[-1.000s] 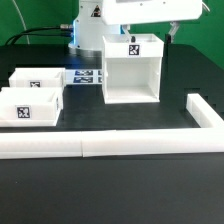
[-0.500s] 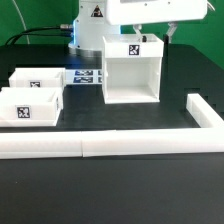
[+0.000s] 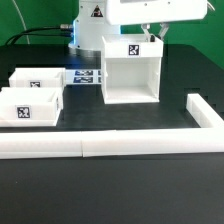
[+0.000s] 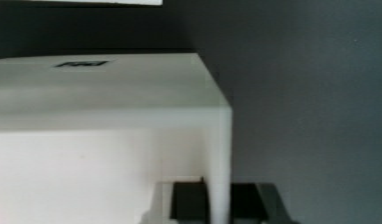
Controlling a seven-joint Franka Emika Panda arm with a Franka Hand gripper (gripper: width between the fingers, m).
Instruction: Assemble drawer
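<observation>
Item: box housing (image 3: 131,75), upright, open-fronted. It lies directly beneath my gripper (image 4: 220,203), jaws astride one side wall and clamped on it.

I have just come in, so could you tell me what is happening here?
The gripper hangs over the upper right corner of the housing in the exterior view. The wrist view shows its fingers either side of a housing edge, gripping it. The near tray and far tray sit to the exterior view's left, outside the housing.
</observation>
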